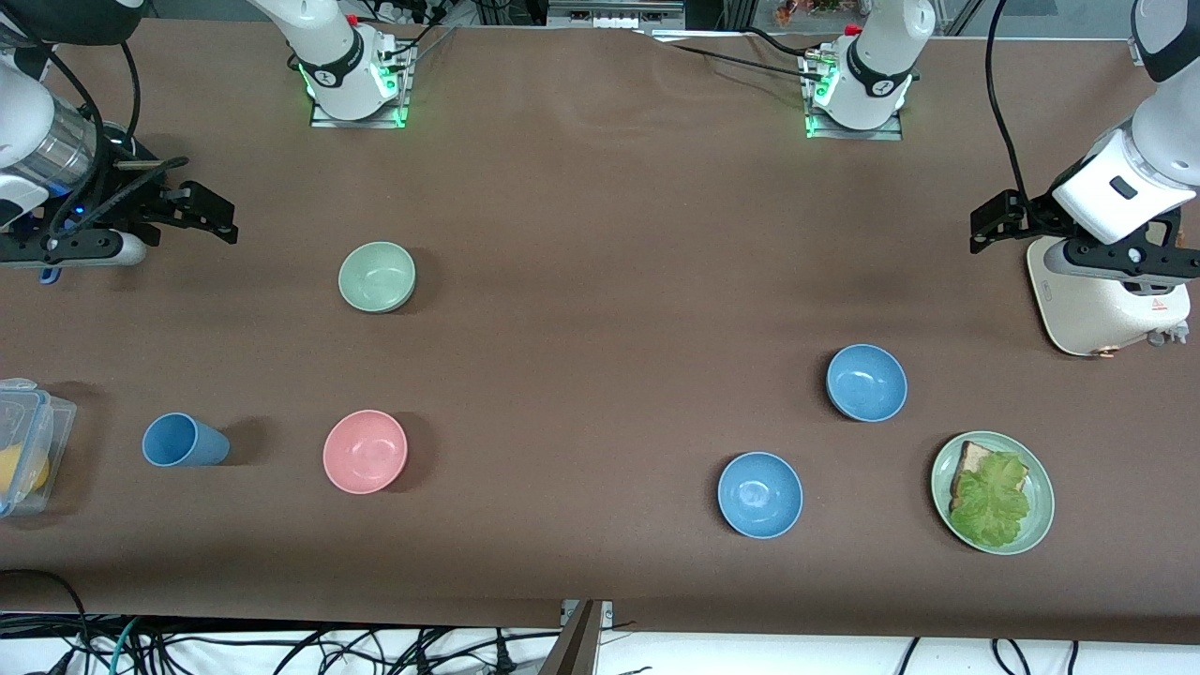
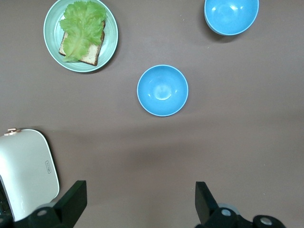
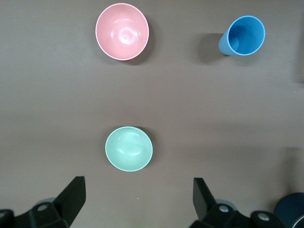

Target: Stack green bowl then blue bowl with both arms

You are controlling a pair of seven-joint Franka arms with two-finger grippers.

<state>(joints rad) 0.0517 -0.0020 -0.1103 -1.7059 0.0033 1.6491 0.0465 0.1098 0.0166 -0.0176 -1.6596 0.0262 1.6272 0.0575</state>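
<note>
The green bowl [image 1: 377,277] stands upright on the brown table toward the right arm's end; it also shows in the right wrist view [image 3: 128,148]. Two blue bowls stand toward the left arm's end: one [image 1: 866,382] [image 2: 162,90] farther from the front camera, the other [image 1: 759,494] [image 2: 231,16] nearer to it. My right gripper [image 1: 220,217] [image 3: 137,197] is open and empty, up over the table, apart from the green bowl. My left gripper [image 1: 980,228] [image 2: 141,199] is open and empty, up over the table beside a white appliance, apart from both blue bowls.
A pink bowl [image 1: 365,451] and a blue cup [image 1: 183,441] stand nearer the front camera than the green bowl. A green plate with bread and lettuce [image 1: 1039,525] sits beside the nearer blue bowl. A white appliance [image 1: 1106,300] and a clear box [image 1: 28,441] stand at the table's ends.
</note>
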